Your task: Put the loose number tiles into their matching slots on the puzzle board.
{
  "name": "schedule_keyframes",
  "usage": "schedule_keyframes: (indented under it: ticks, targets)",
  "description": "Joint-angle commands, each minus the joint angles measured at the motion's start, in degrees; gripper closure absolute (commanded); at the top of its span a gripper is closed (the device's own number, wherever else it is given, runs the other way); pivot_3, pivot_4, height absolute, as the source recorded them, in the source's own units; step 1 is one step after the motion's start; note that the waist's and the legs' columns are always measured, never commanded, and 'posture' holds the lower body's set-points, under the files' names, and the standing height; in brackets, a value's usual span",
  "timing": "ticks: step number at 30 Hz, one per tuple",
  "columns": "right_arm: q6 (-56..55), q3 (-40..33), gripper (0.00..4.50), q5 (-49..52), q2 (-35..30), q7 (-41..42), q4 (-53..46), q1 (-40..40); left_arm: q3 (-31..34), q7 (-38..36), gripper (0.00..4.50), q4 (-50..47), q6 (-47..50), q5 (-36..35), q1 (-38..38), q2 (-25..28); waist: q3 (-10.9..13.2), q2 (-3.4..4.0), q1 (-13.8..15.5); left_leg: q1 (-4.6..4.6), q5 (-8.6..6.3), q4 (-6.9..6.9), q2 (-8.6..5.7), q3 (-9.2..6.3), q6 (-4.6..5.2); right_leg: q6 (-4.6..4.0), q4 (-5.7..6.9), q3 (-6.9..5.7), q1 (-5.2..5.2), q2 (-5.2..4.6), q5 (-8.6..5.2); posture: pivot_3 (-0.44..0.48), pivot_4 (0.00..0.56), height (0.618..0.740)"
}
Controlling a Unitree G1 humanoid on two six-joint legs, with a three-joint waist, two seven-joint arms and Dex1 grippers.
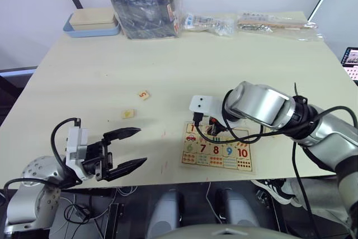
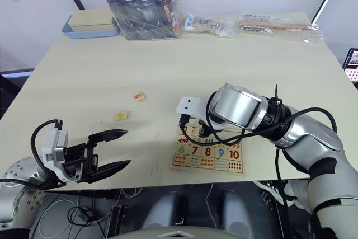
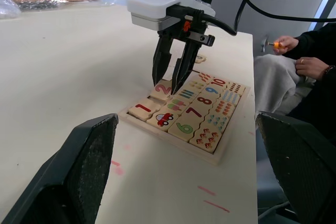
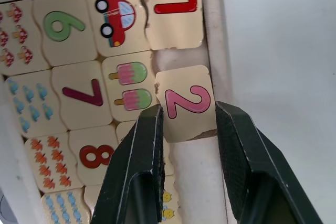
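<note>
One pink-2 tile (image 4: 187, 103) between fingers (image 4: 239, 145)

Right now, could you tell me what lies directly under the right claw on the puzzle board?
Under the right claw, the 2 tile sits between its fingers, over the puzzle board beside the ice-lolly picture. The 1 tile lies next to it. The slots beneath are empty.
</note>
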Motion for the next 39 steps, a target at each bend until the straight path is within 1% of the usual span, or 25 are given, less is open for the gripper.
schedule_keyframes:
  ticks: [1, 26, 37, 39]
  targets:
    - [-0.7, -0.9, 3.63, -0.5, 0.5, -0.3, -0.3, -0.1, 1.2, 0.1, 0.00, -1.6, -0.8, -0.8, 0.2, 0.1, 0.0, 0.00, 0.0, 0.00, 0.00, 0.00, 0.00, 0.00, 0.00, 0.02, 0.00, 0.00, 0.00, 0.00, 0.01, 0.000, 0.150, 0.740]
    - [1.5, -2.9, 3.63, -0.3, 2.9, -2.4, 0.9, 1.1, 0.8, 0.6, 0.00, -1.8, -0.9, -0.6, 0.3, 0.0, 0.0, 0.00, 0.0, 0.00, 0.00, -0.02, 0.01, -0.02, 0.00, -0.13, -0.02, -0.02, -0.01, -0.01, -0.08, 0.000, 0.150, 0.740]
    - [0.8, -2.1, 3.63, -0.4, 2.3, -2.0, 0.7, 0.8, 0.6, 0.9, 0.00, -1.7, -0.8, -0.5, 0.0, -0.2, 0.0, 0.01, 0.0, 0.00, 0.00, -0.02, 0.01, -0.03, 0.00, -0.13, -0.02, -0.03, -0.01, -0.01, -0.08, 0.000, 0.150, 0.740]
    - [0.7, -1.9, 2.59, -0.4, 2.1, -1.9, 0.6, 0.7, 0.6, 1.0, 0.00, -1.7, -0.8, -0.5, -0.1, -0.3, 0.0, 0.01, 0.0, 0.00, 0.00, -0.02, 0.01, -0.03, 0.00, -0.13, -0.02, -0.03, -0.01, -0.01, -0.08, 0.000, 0.150, 0.740]
